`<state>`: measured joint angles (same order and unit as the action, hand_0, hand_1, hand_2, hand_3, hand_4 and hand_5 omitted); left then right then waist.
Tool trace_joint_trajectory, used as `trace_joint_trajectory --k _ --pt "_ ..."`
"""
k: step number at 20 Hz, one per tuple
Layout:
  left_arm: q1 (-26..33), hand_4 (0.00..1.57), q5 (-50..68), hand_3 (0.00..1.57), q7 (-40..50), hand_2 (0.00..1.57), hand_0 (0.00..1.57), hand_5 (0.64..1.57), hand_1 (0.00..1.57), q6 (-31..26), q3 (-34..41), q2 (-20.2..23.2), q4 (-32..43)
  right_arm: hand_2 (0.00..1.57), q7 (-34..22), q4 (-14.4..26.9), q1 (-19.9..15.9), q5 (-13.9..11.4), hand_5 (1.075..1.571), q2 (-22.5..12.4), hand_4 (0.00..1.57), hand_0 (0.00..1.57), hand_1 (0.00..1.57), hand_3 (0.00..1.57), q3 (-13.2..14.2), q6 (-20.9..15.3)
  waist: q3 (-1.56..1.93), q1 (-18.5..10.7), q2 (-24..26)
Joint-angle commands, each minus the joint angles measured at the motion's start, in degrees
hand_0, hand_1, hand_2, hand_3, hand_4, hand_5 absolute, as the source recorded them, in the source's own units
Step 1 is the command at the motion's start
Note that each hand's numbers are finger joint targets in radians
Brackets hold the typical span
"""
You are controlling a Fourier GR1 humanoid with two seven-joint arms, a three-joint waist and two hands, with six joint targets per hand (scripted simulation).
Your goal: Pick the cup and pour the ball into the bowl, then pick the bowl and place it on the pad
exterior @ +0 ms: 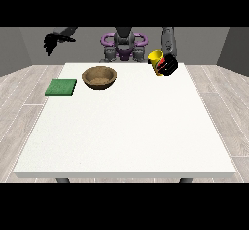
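Front view: white table (126, 126) fills most of the scene, robot (124, 46) small at 12 o'clock behind its far edge. Wooden bowl (99, 76) sits on the far part of the table, about 11 o'clock from table centre, upright, nothing visible inside. Green pad (61, 87) lies flat at 10 o'clock, just beside the bowl toward the view's left edge, not touching it. Yellow cup (156, 61) at 1 o'clock near the far right corner, tilted slightly, well apart from the bowl. Hand at the view's right (169, 65) is against the cup's side, fingers curled round it. Hand at the view's left (53, 40) hangs raised off the table at 10 o'clock, beyond the pad; fingers look spread and hold nothing. Ball not visible; presumably inside the cup.

Step in hand, by my reading: cup grasped, pour not yet begun. Next move calls for carrying the cup across toward 11 o'clock, over the bowl, then tipping it.
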<state>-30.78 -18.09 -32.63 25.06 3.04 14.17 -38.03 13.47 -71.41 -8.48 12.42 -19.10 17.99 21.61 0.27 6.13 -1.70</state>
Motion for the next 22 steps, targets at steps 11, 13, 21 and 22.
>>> trace_joint_trajectory --k 11,13,21,22 --pt "-11.7 1.57 -16.7 1.57 26.4 1.57 1.49 1.274 1.49 0.9 -7.9 4.4 -1.4 0.0 0.3 4.6 -1.0 0.9 1.569 -0.9 0.0 0.0 0.0 0.0 0.8 2.1 -0.24 0.9 2.4" --pt "-12.2 1.53 -22.3 1.57 32.5 1.57 1.49 1.287 1.49 4.0 -12.6 -0.1 -1.5 0.0 3.4 7.5 0.5 -0.2 1.569 -1.6 0.0 0.0 0.0 0.0 0.9 3.6 -0.19 0.6 3.8" --pt "-22.3 1.57 -40.6 1.57 46.4 1.57 1.55 1.203 1.55 0.8 -23.0 0.2 1.5 0.0 2.4 11.1 -2.3 1.2 1.57 -3.0 0.0 0.0 0.0 0.0 2.4 4.2 -0.1 0.9 5.4" --pt "-19.9 1.57 -42.9 1.57 45.5 1.57 1.55 1.244 1.55 2.2 -24.8 0.3 1.8 0.0 1.2 10.1 -1.6 0.4 1.571 -2.5 0.0 0.0 0.0 0.0 1.5 3.6 -0.17 0.6 6.8"
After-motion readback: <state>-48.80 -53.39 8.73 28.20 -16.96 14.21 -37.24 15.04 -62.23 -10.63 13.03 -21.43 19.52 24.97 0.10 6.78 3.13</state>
